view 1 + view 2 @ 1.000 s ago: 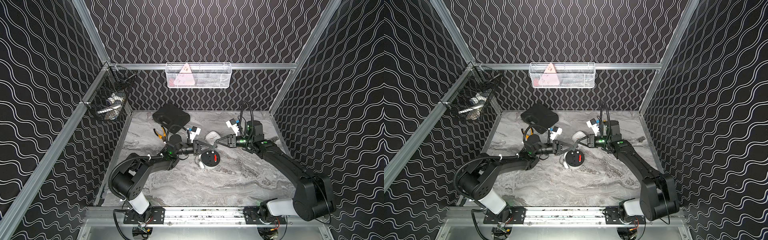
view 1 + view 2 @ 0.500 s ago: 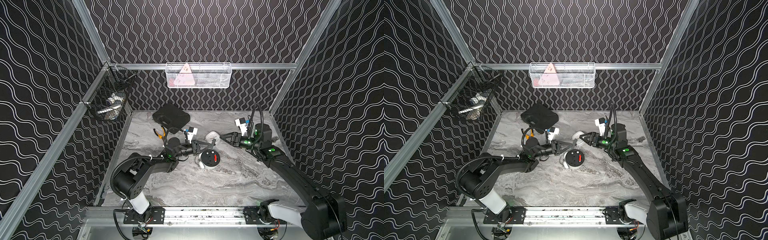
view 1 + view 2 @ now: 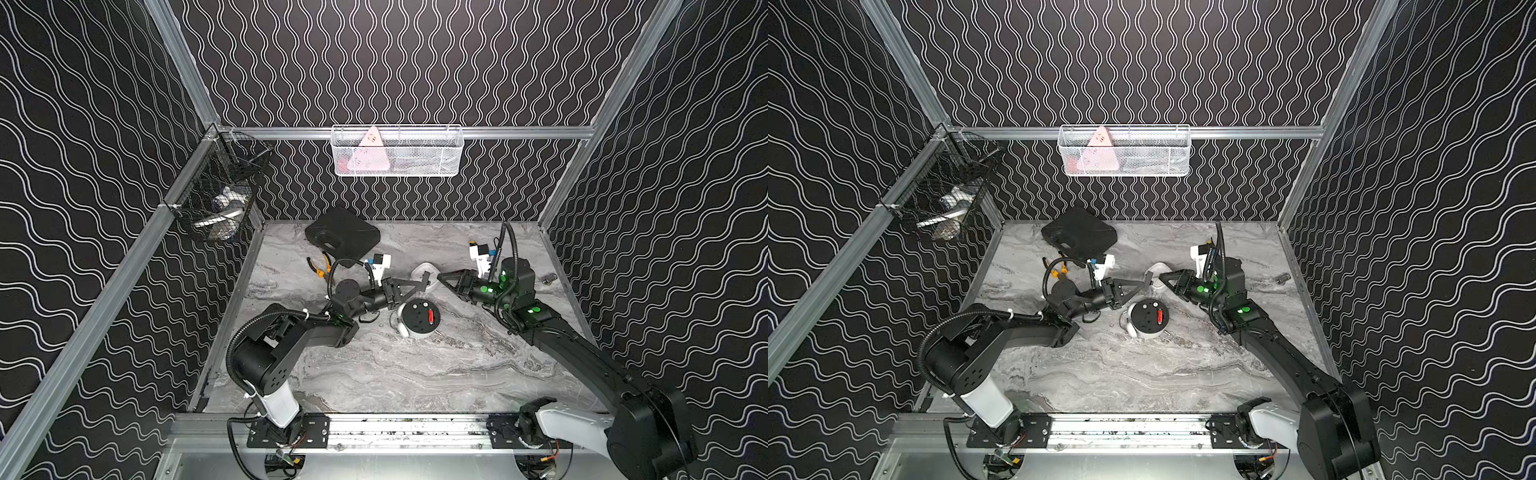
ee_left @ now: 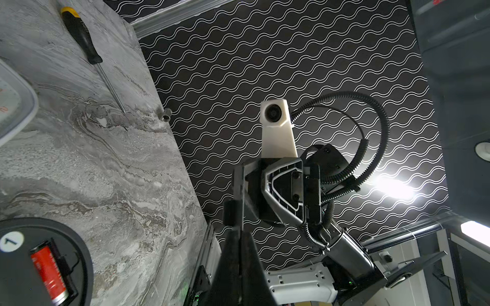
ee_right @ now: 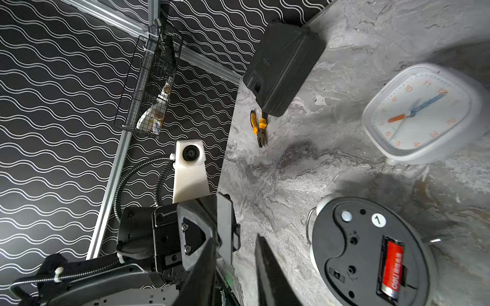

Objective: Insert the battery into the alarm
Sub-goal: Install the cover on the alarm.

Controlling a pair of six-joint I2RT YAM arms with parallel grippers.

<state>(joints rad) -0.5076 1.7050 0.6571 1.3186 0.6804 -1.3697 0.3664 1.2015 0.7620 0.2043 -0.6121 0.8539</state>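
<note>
Right wrist view: surface bears alarm, laid face-down. Right pincer parted, empty, near alarm. Left pincer clenched, small dark plate held. Battery lodged in alarm's back compartment. Insertion judged nearly done; next, right pincer to grip the plate, left to let go.

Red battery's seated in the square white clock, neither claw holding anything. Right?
No. The red battery sits in the back compartment of the round alarm, not in the square white clock beside it. The right wrist view shows this. The rest is only half true: the left claw holds a small dark plate and the right claw holds nothing.
</note>
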